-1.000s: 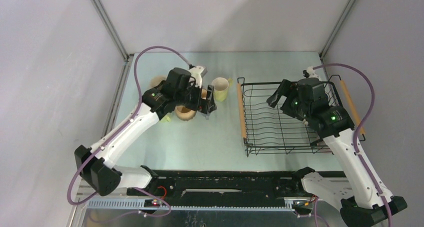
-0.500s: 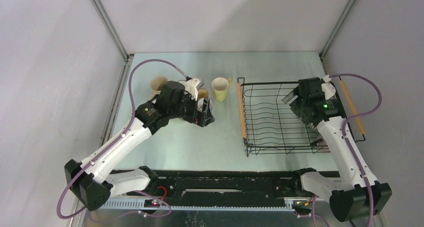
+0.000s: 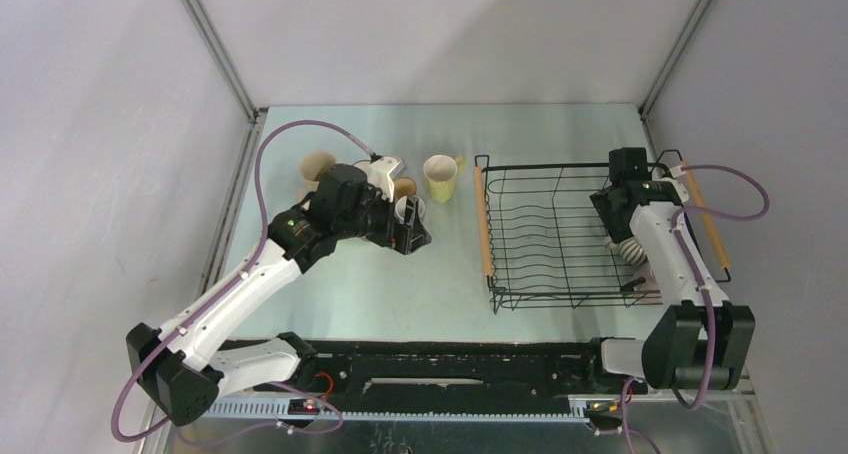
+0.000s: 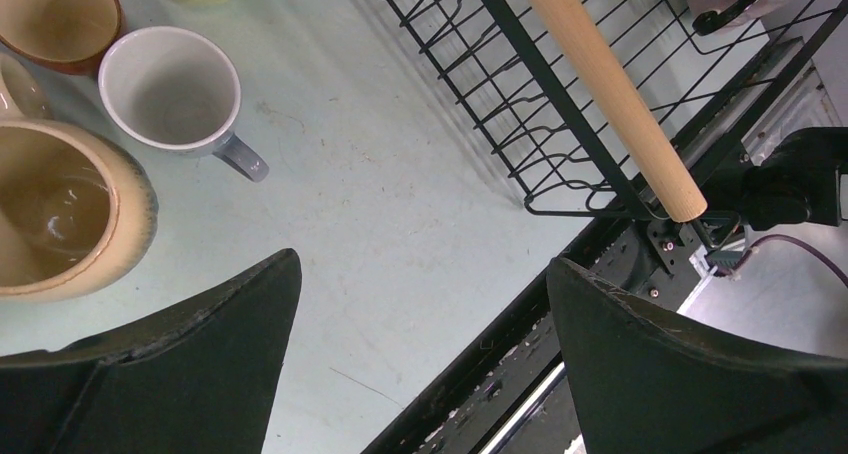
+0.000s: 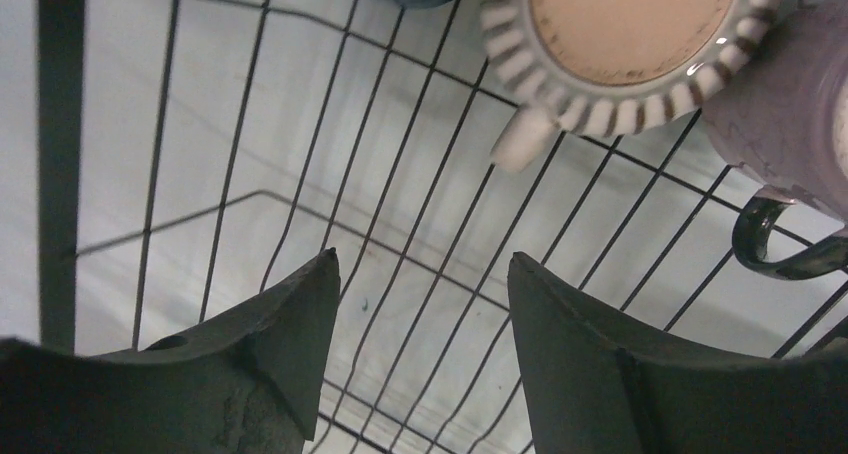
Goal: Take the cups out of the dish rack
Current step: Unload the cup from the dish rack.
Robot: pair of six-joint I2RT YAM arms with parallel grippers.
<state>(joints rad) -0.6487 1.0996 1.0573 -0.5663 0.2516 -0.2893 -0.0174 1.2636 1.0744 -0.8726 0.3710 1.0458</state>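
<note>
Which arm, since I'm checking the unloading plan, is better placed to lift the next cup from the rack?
Right. The right pincer hangs inside the rack, facing the ribbed cup and the mauve cup. The left pincer is over the table beside the grey cup, outside the rack.

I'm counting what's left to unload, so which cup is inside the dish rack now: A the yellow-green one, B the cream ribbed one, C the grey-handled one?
B: the cream ribbed cup sits on the dish rack wires in the right wrist view; the yellow-green cup and the grey-handled cup stand on the table outside it.
</note>
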